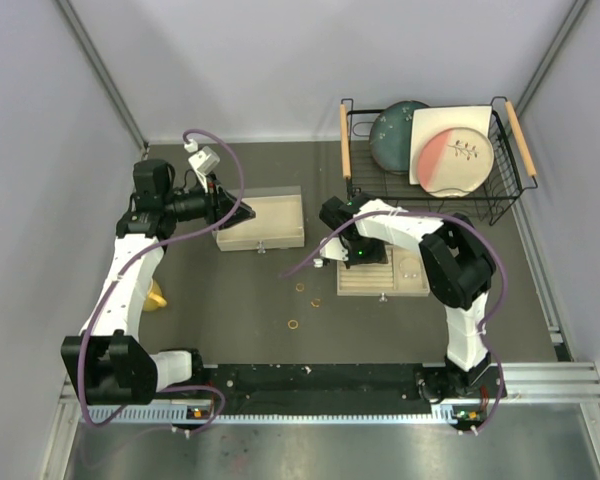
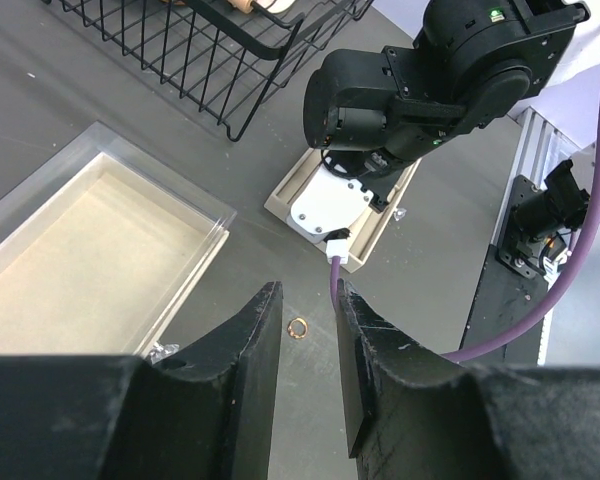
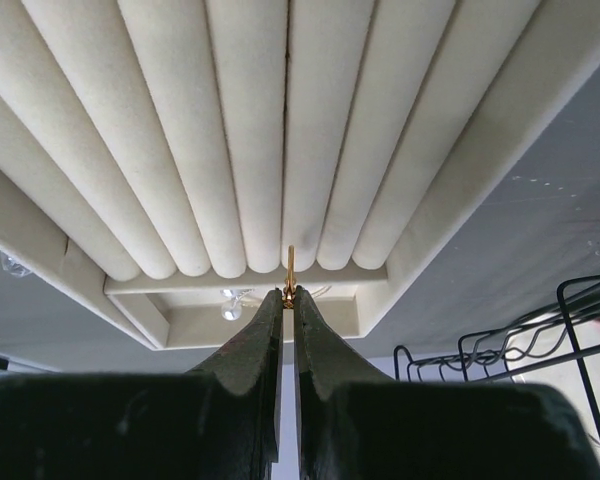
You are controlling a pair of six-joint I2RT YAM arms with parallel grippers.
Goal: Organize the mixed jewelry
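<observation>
Gold wire, thin and seen edge-on, is what the right end effector [image 3: 289, 298] has pinched. Its fingers are closed tight on a small gold ring [image 3: 289, 266], which stands upright at the mouth of a slot between two padded rolls, near the middle of the beige slotted tray [image 3: 180, 130]. Three loose rings [image 1: 300, 287] lie flat on the dark bench [image 1: 230, 330], just off the tray's left edge, toward the arm bases. The left end effector [image 2: 308, 292] hangs further left of the tray, beside a clear-lidded box [image 2: 110, 250]. Its fingers are partly apart with nothing between them, and one of the loose rings shows on the bench below the gap.

These rings look featherlight, rigid and smooth, so a hard pinch could well flick one away. Lying flat, they offer little to grab; the likely hold is across the band, with the fingertips straddling it low against the bench. The held ring is gripped at its near rim, which leaves most of the hoop free to press between the soft rolls. Those should give a little and wedge it.
</observation>
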